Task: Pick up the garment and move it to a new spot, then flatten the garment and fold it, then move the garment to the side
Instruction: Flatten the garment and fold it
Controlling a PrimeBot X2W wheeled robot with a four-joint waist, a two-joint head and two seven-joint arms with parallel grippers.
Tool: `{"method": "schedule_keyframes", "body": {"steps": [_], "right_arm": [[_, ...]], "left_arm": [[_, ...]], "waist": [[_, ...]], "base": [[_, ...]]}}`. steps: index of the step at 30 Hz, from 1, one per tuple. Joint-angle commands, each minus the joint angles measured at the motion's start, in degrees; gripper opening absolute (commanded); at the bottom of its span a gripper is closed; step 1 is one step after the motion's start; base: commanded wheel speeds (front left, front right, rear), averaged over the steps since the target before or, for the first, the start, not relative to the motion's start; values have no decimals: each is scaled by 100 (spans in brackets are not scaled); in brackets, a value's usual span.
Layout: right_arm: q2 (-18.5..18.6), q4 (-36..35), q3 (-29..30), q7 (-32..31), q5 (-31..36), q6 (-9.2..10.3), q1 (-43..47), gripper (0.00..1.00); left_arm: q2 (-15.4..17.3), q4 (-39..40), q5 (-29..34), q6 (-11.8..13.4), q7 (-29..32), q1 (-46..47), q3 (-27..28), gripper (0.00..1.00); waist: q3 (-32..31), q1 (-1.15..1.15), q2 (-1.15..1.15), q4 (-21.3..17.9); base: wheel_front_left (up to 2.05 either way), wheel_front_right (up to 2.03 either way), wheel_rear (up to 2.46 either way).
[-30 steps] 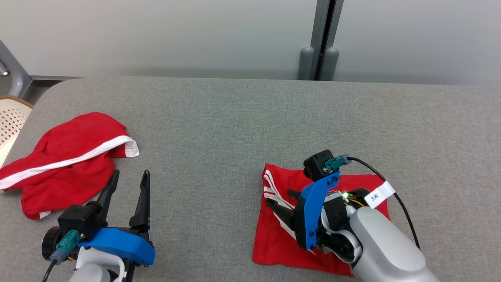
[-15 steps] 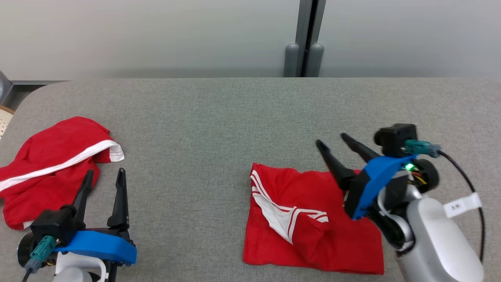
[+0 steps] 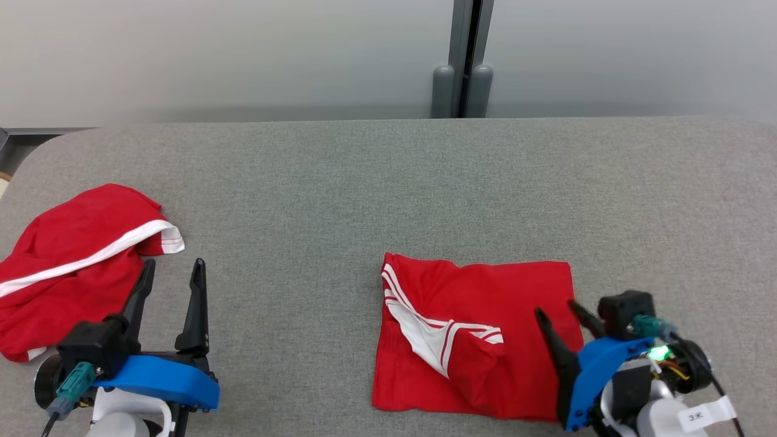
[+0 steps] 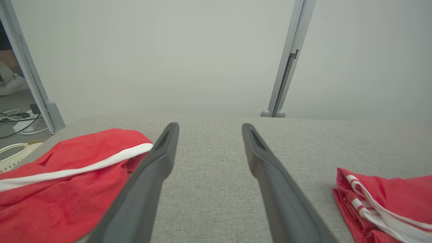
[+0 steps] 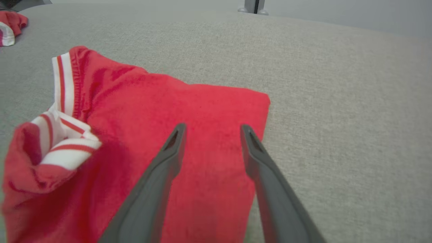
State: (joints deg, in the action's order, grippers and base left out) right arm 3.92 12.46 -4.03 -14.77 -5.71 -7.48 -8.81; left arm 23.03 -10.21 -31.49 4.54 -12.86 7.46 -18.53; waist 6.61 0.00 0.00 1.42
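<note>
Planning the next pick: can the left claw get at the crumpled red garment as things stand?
Probably yes: the open left claw sits right beside the crumpled red garment, with nothing between them.

Table: grey felt-like top (image 3: 364,182), rounded corner at far left.
Wall: pale grey matte panels (image 3: 212,54) directly behind the table's far edge.
Post: grey upright (image 3: 464,54) between two panels, two rounded feet at its base.
Floor: grey (image 4: 20,103), left of the table, with a tangle of cables (image 4: 18,123).
Light: soft, even, faint shadows.
</note>
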Motion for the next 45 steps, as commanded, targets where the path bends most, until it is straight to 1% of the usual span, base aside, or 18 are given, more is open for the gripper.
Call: {"method": "schedule_keyframes", "body": {"steps": [1,6,10,14,16,19,21,22,23,25,29,30,31,32,33,34,39,45], "right_arm": [[-49,119,-171,42,21,-3,92,0],[-94,549,-973,155,-101,-3,-79,0],[-106,790,-2207,177,-853,-3,-290,0],[-95,746,-3304,234,-1824,-3,-476,0],[-96,658,-3597,302,-2214,-3,-602,0],[-94,602,-3762,457,-2466,-3,-750,0],[-94,568,-3683,566,-2510,-3,-837,0],[-94,538,-3587,643,-2501,-3,-865,48],[-95,504,-3459,720,-2481,-3,-863,100],[-96,433,-3116,869,-2396,-3,-785,100],[-96,121,-2215,1235,-2000,-3,-547,100],[-96,121,-2215,1235,-2000,-3,-547,100],[-100,14,-1997,1353,-1878,-4,-486,100],[-99,-58,-1735,1441,-1755,-3,-387,100],[-94,-170,-1216,1570,-1441,-3,-175,100],[-94,-170,-1216,1570,-1441,-3,-175,100],[-100,-430,-205,1577,-924,-3,214,100],[-99,-579,352,1572,-682,-3,441,100]], "left_arm": [[13,-6,26,-10,13,65,-20,100],[30,-32,29,-12,39,69,-67,100],[-7,-52,10,-19,49,71,-114,100],[-57,-81,-12,-29,29,41,-163,100],[-71,-89,-13,-33,19,17,-183,100],[-96,-101,-21,-27,1,-36,-204,100],[-100,-103,-34,-18,-5,-65,-207,100],[-96,-103,-39,-12,-11,-83,-208,100],[-93,-103,-42,-5,-18,-107,-208,100],[-84,-95,-60,15,-30,-155,-200,100],[-108,-36,-108,45,-59,-242,-145,100],[-108,-36,-108,45,-59,-242,-145,100],[-120,-32,-122,55,-75,-267,-132,100],[-122,-28,-120,69,-87,-291,-123,100],[-143,-19,-140,89,-96,-323,-116,100],[-143,-19,-140,89,-96,-323,-116,100],[-142,-18,-160,134,-128,-409,-83,100],[-114,33,-195,217,-153,-567,37,100]], "waist": [[-16,0,0,-2],[-34,0,0,-30],[-56,0,0,-20],[-95,0,0,15],[-117,0,0,31],[-147,0,0,42],[-168,0,0,38],[-181,0,0,31],[-198,0,0,22],[-229,0,0,-3],[-274,0,0,-64],[-274,0,0,-64],[-300,0,0,-82],[-318,0,0,-97],[-355,0,0,-127],[-355,0,0,-127],[-423,0,0,-247],[-461,0,0,-447]], "base": [[0,0,0],[0,0,0],[0,0,0],[0,0,0],[0,0,0],[0,0,0],[0,0,0],[0,0,0],[0,0,0],[0,0,0],[0,0,0],[0,0,0],[0,0,0],[0,0,0],[0,0,0],[0,0,0],[0,0,0],[0,0,0]]}}
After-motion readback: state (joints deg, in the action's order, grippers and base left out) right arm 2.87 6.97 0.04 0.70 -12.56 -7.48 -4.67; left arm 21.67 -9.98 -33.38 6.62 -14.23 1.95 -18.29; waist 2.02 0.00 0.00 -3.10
